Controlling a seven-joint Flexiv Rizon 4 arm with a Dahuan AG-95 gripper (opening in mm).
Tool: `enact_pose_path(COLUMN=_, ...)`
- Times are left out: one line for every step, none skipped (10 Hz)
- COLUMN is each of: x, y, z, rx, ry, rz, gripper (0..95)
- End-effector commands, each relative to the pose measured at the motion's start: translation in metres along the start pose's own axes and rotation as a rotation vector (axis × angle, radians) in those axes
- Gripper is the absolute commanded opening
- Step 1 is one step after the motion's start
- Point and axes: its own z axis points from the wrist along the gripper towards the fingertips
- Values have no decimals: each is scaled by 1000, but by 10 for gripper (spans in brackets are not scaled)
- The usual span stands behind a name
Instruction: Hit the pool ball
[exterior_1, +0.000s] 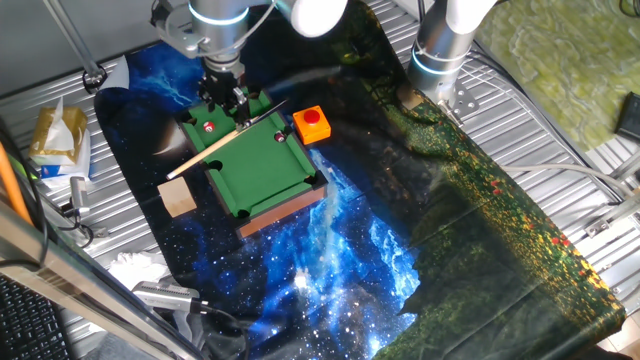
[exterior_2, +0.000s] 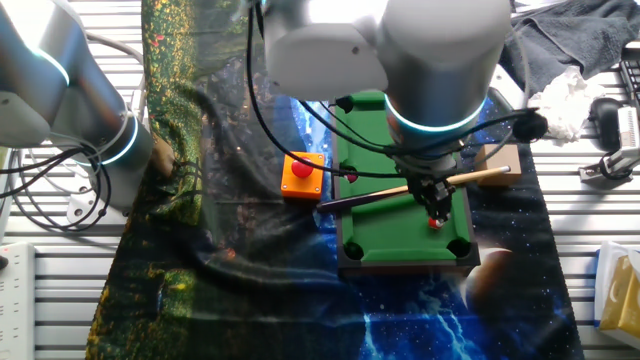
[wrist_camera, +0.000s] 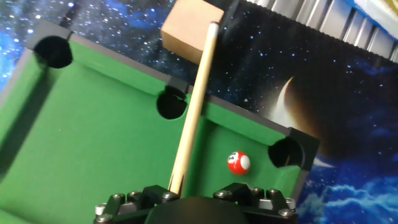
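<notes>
The pool ball (wrist_camera: 239, 163), bright red with a white spot, rests on the green felt of the mini pool table (wrist_camera: 93, 143) near one corner pocket (wrist_camera: 285, 153), shown in the hand view a little to the right of the cue stick (wrist_camera: 194, 106) and not touching it. The same ball appears in one fixed view (exterior_1: 209, 127) just below the gripper (exterior_1: 224, 100), and in the other fixed view (exterior_2: 435, 222) directly beneath the gripper (exterior_2: 432, 195). The cue's long axis runs diagonally across the table, its pale tip end propped on a wooden block (wrist_camera: 191, 23) outside the rail and its dark butt end reaching toward the orange-based red button (exterior_1: 312, 123). The gripper sits over the cue's mid-length; the hand view suggests the shaft passes between the fingers, but they are open, not clamped on it. The ball thus lies to the side of the cue's shaft rather than ahead of its tip, so a strike would likely call for a sideways sweep of the shaft. A second, darker ball (exterior_1: 279, 136) lies farther along the felt, well apart.
</notes>
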Motion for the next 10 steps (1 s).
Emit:
enact_pose_path(x=2, y=1, z=4, rx=4, ry=-2, rz=7, gripper=760)
enact_pose_path(x=2, y=2, z=8, rx=4, ry=-2, rz=13, gripper=760)
enact_pose_path(x=2, y=3, z=11, rx=5, ry=0, rz=25, gripper=760)
enact_pose_path(x=2, y=5, z=13, rx=4, ry=1, rz=34, gripper=760)
enact_pose_path(x=2, y=6, z=15, rx=3, ry=0, rz=44, gripper=760)
enact_pose_path(x=3, y=6, z=17, rx=3, ry=0, rz=53, gripper=760)
enact_pose_path(x=3, y=7, z=18, rx=3, ry=0, rz=63, gripper=760)
enact_pose_path(x=3, y=7, z=19, rx=2, ry=1, rz=70, gripper=760)
enact_pose_path(x=4, y=8, z=20, rx=2, ry=1, rz=81, gripper=760)
enact_pose_path(x=4, y=9, z=24, rx=1, ry=1, rz=95, gripper=760)
